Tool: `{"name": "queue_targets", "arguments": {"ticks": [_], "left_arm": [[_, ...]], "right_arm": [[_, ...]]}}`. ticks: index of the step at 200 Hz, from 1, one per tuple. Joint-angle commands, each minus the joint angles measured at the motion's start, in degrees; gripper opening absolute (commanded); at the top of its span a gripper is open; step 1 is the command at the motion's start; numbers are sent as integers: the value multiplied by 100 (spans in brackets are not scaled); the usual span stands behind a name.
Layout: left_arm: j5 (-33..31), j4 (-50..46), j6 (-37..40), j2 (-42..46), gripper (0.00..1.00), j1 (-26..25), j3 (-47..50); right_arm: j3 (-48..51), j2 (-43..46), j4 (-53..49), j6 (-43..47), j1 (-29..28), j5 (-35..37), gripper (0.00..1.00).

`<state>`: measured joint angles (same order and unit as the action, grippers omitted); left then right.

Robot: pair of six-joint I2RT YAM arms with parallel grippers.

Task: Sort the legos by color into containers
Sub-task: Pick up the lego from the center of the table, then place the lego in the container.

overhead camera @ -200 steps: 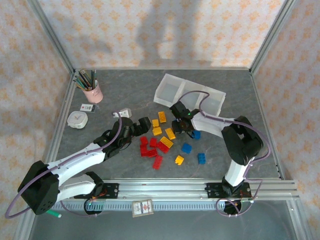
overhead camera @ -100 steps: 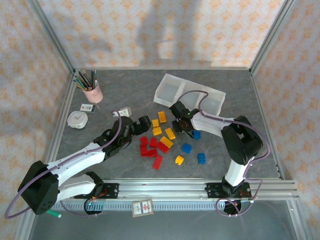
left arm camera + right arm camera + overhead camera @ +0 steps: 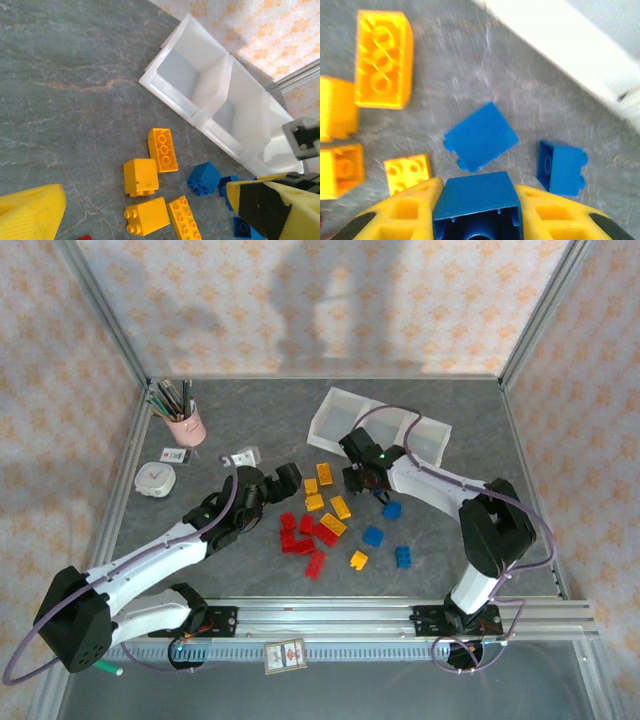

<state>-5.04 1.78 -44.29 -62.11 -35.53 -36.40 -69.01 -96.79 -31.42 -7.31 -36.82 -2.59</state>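
Shifted toward the white translucent tray (image 3: 215,87) since the earlier frame, the blue brick (image 3: 477,205) hangs above the grey marbled table (image 3: 250,410), clamped in the right gripper (image 3: 362,478). Smooth, hard plastic pinched near its top may twist loose, or clip the tray's near wall. Left gripper (image 3: 287,478) is wide, empty, near yellow bricks (image 3: 162,149).

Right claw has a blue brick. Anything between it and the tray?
Nothing visible blocks it. The right claw grips the blue brick; the tray wall lies ahead, with five loose blue bricks on the table.
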Motion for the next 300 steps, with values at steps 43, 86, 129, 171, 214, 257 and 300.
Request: {"name": "queue_targets", "arguments": {"ticks": [43, 86, 129, 171, 214, 257, 300], "left_arm": [[12, -416, 420, -285, 99, 443, -727], [352, -119, 596, -553, 99, 945, -849], [575, 130, 726, -848, 99, 1250, -927], [599, 162, 835, -1122, 99, 1285, -1052], [650, 191, 851, -1285, 99, 1307, -1106], [686, 174, 850, -1295, 99, 1312, -1172], [762, 45, 828, -1187, 99, 1310, -1189]], "right_arm": [[-1855, -837, 149, -363, 291, 261, 22], [-3162, -2024, 630, -483, 541, 518, 22], [-4430, -3230, 680, -301, 662, 778, 22], [-5081, -3888, 654, -263, 772, 787, 24], [-5238, -3868, 708, -132, 797, 773, 36], [-5015, -3344, 755, -70, 790, 734, 44], [-4618, -2698, 744, -121, 790, 573, 51]]}}
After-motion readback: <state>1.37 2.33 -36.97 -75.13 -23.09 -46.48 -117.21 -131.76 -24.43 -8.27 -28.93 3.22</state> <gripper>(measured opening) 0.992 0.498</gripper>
